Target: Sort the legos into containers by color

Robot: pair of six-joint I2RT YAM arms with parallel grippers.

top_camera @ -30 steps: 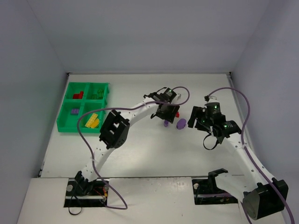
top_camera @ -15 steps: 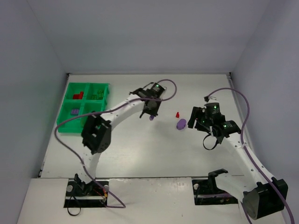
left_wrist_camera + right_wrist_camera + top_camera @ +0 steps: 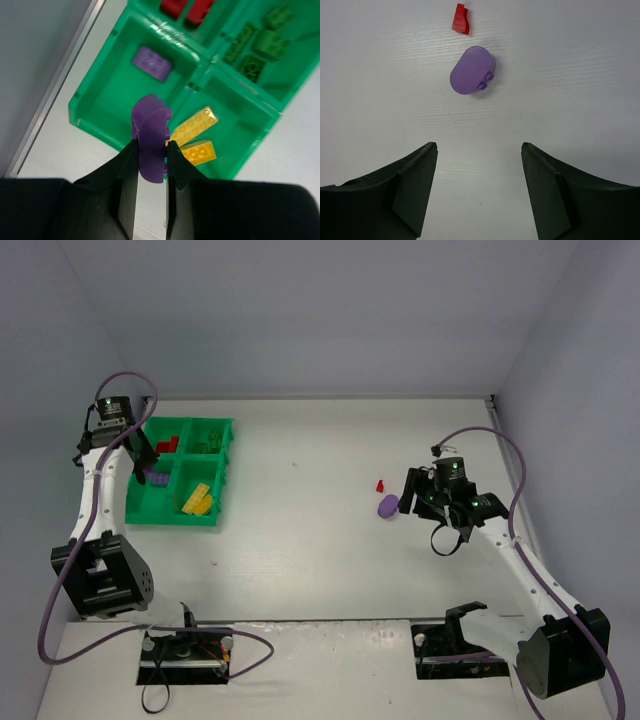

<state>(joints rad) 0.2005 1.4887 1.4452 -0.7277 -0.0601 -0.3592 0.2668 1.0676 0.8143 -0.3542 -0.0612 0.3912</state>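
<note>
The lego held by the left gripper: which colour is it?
The lego is purple; the left wrist view shows it best.

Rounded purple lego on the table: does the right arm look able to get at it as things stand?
Probably yes. The right gripper is open and faces the rounded purple lego, with bare table between them; the small red lego lies beyond it, apart.

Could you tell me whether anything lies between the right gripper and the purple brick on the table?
Nothing visible does. Only bare table lies between the open right gripper and the purple brick. The small red brick sits beyond it, on the far side.
</note>
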